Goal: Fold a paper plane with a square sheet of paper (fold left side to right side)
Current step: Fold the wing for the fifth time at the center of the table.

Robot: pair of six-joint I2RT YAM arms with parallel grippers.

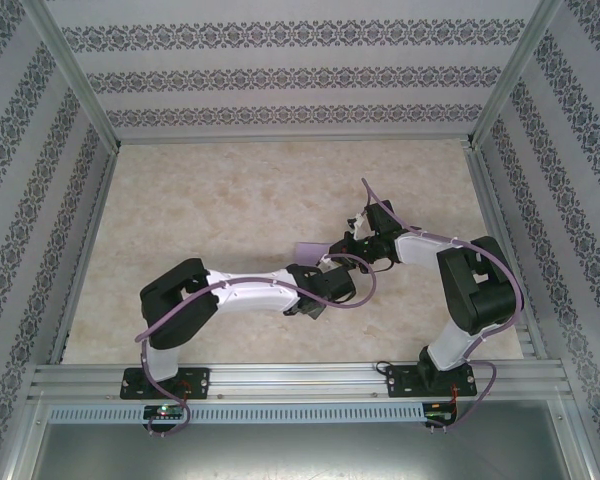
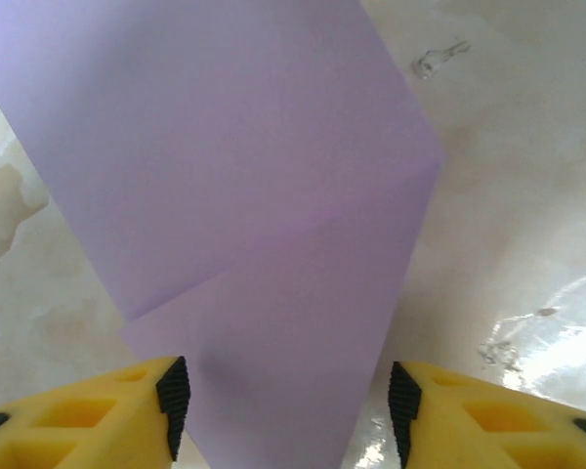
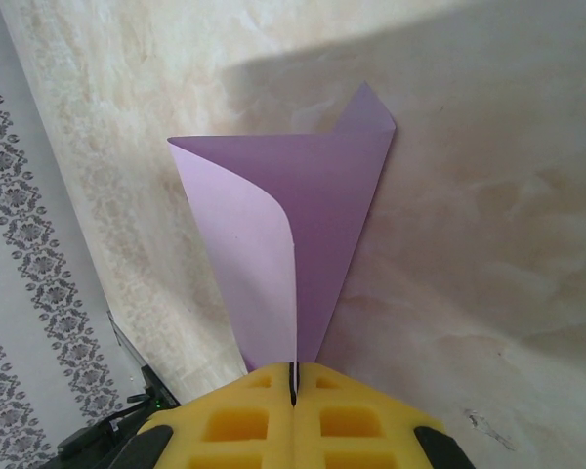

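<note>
The left arm [image 1: 242, 293] reaches from its base rightward with the elbow raised. Its gripper [image 2: 283, 393] is spread wide, the black-padded yellow fingers [image 2: 173, 393] set well apart on either side of the paper [image 2: 273, 244]. The right arm [image 1: 472, 283] bends at a high elbow and stretches left toward the table's middle, so that both wrists sit close together, and its gripper [image 3: 295, 376] has the yellow fingers pressed together, pinching the paper's narrow end.
</note>
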